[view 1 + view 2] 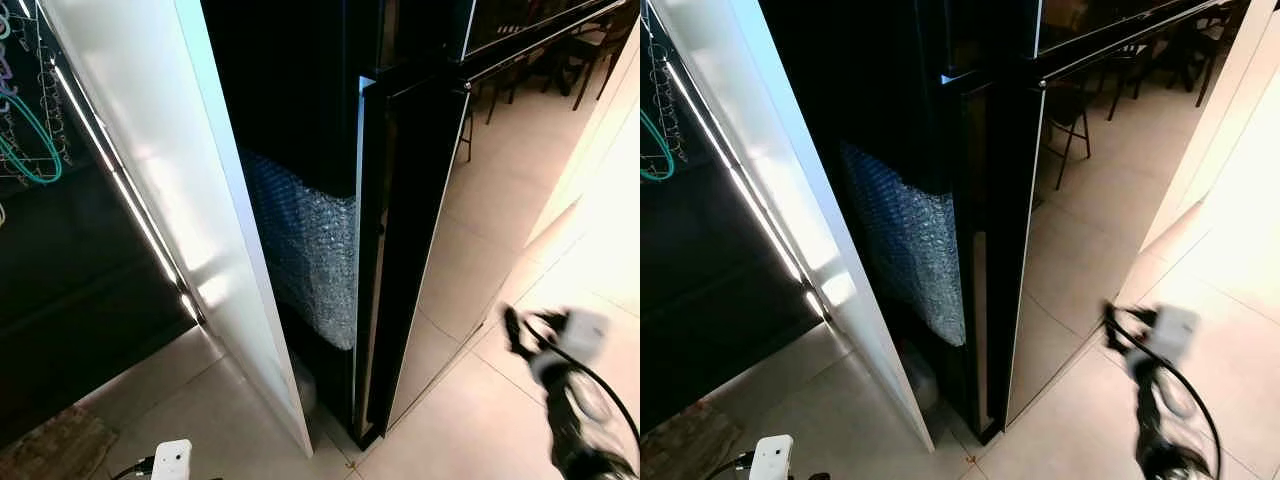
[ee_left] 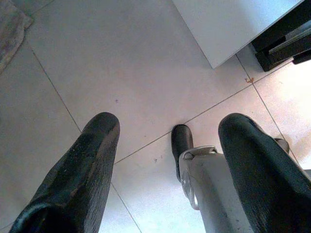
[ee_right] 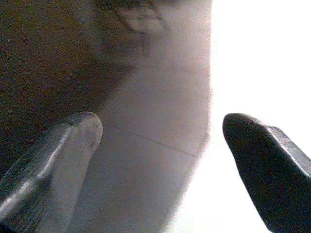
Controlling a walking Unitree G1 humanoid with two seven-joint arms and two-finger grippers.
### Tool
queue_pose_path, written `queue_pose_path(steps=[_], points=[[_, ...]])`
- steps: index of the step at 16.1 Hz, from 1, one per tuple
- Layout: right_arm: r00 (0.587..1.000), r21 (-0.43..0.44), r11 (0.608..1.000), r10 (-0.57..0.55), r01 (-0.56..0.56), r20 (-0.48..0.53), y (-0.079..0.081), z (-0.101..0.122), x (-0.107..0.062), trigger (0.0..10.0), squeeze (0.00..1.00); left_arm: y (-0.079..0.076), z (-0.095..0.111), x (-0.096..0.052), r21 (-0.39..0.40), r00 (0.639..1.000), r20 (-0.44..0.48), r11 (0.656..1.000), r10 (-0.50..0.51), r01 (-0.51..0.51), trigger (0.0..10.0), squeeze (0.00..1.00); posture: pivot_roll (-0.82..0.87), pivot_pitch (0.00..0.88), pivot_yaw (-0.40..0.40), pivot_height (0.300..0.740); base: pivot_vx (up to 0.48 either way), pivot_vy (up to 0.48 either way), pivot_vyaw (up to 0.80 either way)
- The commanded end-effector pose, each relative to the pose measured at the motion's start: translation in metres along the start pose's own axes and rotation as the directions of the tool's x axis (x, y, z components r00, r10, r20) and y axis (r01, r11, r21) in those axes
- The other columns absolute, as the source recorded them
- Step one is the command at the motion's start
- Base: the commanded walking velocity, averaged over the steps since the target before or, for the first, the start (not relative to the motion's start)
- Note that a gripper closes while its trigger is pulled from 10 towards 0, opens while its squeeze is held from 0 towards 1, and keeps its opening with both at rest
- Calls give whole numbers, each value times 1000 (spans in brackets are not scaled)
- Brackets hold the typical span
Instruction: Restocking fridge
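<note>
A tall black fridge (image 1: 400, 250) stands straight ahead, seen edge-on, its glossy door (image 1: 1080, 230) reflecting the tiled floor. Bubble wrap (image 1: 305, 240) covers part of its side. No food items can be made out. My right gripper (image 3: 163, 126) is open and empty, raised at the lower right beside the fridge door; in the left eye view that arm (image 1: 560, 360) is blurred. My left gripper (image 2: 167, 121) hangs open over the floor tiles, above my own foot (image 2: 182, 143). Its wrist (image 1: 172, 460) shows at the bottom edge.
A white panel (image 1: 170, 170) leans along the fridge's left side. Left of it is a dark surface with clothes hangers (image 1: 25, 150). A rug (image 1: 55, 445) lies at the lower left. Chairs (image 1: 590, 50) are reflected in the fridge door, and a pale wall (image 1: 600, 150) borders the right.
</note>
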State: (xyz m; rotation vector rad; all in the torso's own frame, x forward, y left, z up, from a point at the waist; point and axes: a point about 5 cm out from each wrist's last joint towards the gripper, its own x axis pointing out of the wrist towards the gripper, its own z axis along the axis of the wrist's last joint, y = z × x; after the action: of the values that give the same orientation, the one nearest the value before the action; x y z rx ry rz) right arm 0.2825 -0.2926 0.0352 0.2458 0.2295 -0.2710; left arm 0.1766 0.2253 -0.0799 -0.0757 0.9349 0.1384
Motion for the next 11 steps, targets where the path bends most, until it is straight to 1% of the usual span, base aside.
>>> queue_pose_path(steps=[1, 2, 3, 4, 5, 6, 7, 8, 9, 10, 11], points=[[990, 26, 992, -126, 128, -60, -17, -14, -8, 10000, 0, 2, -4, -1, 30, 1000, -18, 1000, 4, -3, 10000, 0, -136, 0, 57, 740, 0, 0, 0], [973, 19, 981, -187, 192, -133, -27, -29, -17, 10000, 0, 2, -4, -1, 29, 1000, -17, 1000, 4, -3, 10000, 0, -136, 0, 56, 740, 0, 0, 0], [965, 15, 979, -198, 203, -172, -30, -38, -22, 10000, 0, 2, -4, -1, 29, 1000, -17, 1000, 5, -4, 10000, 0, -137, 0, 56, 740, 0, 0, 0], [926, -51, 979, -203, 196, -320, -33, -71, -41, 10000, 0, 2, -4, -1, 28, 1000, -18, 1000, 8, -8, 10000, 0, -136, 0, 54, 740, 0, 0, 0], [886, -107, 980, -199, 169, -419, -33, -92, -55, 10000, 0, 2, -3, -1, 27, 1000, -18, 1000, 10, -9, 10000, 0, -132, 0, 54, 740, 0, 0, 0], [846, -133, 979, -200, 154, -495, -32, -110, -68, 10000, 0, 2, -3, -1, 25, 1000, -20, 1000, 11, -10, 10000, 0, -127, 0, 53, 740, 0, 0, 0], [804, -182, 981, -161, 67, -573, -25, -127, -80, 10000, 0, 2, -4, -1, 23, 1000, -22, 1000, 14, -13, 10000, 0, -127, 0, 52, 740, 0, 0, 0], [790, -215, 977, -137, 7, -598, -21, -132, -84, 10000, 0, 2, -3, -1, 23, 1000, -23, 1000, 15, -14, 10000, 0, -124, 0, 52, 740, 0, 0, 0], [764, -255, 965, -123, -56, -633, -16, -140, -89, 10000, 0, 3, -3, -1, 23, 1000, -25, 1000, 18, -17, 10000, 0, -119, 0, 51, 740, 0, 0, 0], [748, -289, 947, -91, -139, -658, -10, -145, -91, 10000, 0, 3, -3, -1, 22, 999, -25, 1000, 20, -19, 10000, 0, -116, 0, 51, 740, 0, 0, 0], [740, -303, 937, -78, -174, -668, -7, -147, -92, 10000, 0, 4, -3, -1, 23, 999, -26, 1000, 21, -20, 10000, 0, -116, 0, 51, 740, 0, 0, 0]])
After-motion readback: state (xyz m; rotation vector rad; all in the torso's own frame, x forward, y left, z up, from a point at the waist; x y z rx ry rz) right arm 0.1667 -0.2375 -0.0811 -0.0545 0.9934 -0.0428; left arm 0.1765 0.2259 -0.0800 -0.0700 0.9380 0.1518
